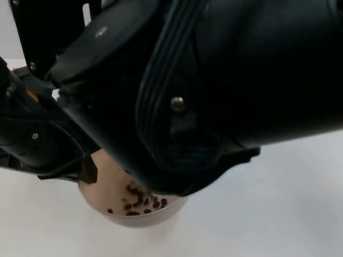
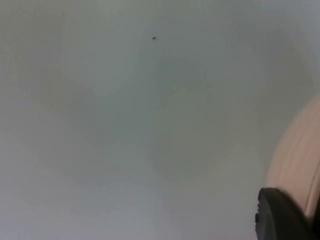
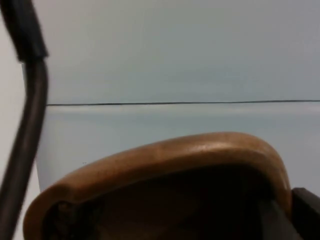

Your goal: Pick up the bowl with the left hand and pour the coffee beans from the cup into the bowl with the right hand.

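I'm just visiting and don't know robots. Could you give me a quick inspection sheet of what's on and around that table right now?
Surface: white table top, bare where visible.
Job's things: pale bowl with a scatter of coffee beans inside, partly hidden under the arms; wooden cup with its brown rim close to the right wrist camera.
Clutter: one tiny dark speck on the table, possibly a stray bean.
Grippers: left gripper, one black fingertip against the bowl's rim; right gripper's finger beside the cup's rim.
Cables: black ones along the robot's arms.
Surroundings: grey partition wall behind the table.
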You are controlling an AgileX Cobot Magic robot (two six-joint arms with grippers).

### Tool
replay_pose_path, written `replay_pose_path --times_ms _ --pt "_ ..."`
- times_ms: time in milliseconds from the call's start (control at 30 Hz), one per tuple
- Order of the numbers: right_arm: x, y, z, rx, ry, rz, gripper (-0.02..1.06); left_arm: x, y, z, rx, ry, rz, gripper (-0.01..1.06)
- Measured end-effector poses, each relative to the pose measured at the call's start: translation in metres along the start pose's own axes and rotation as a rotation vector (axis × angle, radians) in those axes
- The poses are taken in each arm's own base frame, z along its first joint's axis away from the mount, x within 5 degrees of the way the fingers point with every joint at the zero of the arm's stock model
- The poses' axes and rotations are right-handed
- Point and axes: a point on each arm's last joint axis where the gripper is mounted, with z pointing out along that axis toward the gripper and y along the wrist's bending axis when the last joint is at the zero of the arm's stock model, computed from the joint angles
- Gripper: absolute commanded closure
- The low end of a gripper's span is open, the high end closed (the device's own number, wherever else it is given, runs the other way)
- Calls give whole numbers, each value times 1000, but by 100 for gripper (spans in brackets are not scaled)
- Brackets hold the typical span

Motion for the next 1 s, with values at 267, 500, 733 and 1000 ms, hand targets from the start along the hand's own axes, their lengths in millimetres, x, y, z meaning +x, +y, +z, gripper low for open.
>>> replay_pose_path --times_ms 267,500,733,1000 --pt "0 0 0 -1 -2 12 104 0 0 0 0 -2 0 105" --pt "8 -11 -3 -39 25 89 104 0 0 0 0 -2 0 105" --pt "26 -29 -8 -133 97 221 104 0 0 0 1 -4 0 105" --pt "39 -16 6 -279 196 370 104 0 0 0 1 -4 0 105"
